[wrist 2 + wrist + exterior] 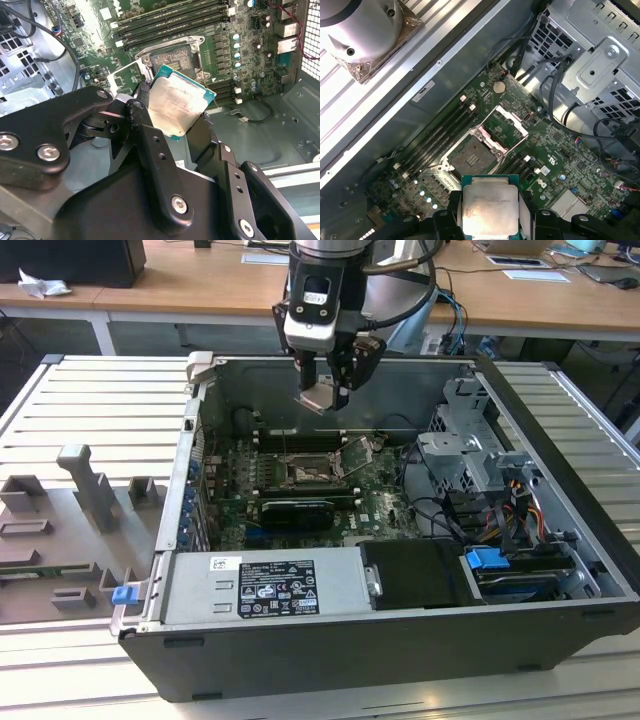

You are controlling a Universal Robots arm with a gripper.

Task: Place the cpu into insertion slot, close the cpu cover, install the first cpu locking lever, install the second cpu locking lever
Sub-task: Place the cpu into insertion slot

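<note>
Insertion slot (305, 472) seen bare on green board, dark centre exposed. Well above it, cpu (322, 398) clamped by opposite edges in gripper (326, 390), held tilted, silver face presented to both wrist views; square, no long axis. Just beside slot, on exterior view's right, cpu cover (362, 452) stood open.

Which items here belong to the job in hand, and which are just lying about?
Job in hand:
gripper, shut on the cpu
insertion slot, empty
cpu cover, raised open

Lying about:
power supply
black card
drive cage
blue clip
grey blocks
</note>
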